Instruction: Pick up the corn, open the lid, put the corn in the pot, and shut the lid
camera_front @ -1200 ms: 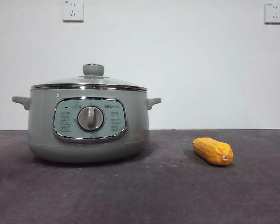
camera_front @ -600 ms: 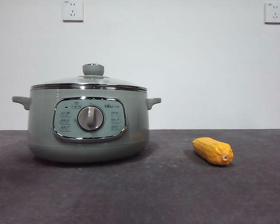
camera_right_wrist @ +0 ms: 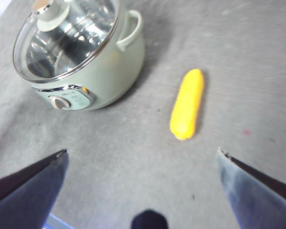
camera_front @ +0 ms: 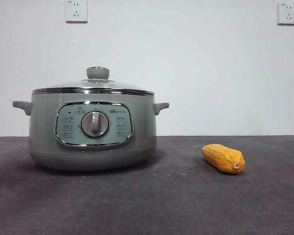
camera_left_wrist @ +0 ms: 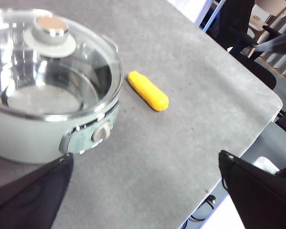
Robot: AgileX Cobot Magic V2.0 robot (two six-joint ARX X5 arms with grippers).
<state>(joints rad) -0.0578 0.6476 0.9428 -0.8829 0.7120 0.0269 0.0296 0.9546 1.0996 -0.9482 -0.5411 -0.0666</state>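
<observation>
Beside pot, corn lies flat, stem end toward cam; both hands apart.

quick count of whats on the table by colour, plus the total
sage-green: 1, the pot
clear glass with steel rim: 1, the lid, closed on the pot
yellow-orange: 1, the corn, lying apart from the pot
total: 3

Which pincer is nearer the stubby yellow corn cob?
Right, as far as the wrist views show. The right pincer hangs open, high and short of the stubby yellow corn cob; the left pincer, open, sits by the sage-green pot.
</observation>
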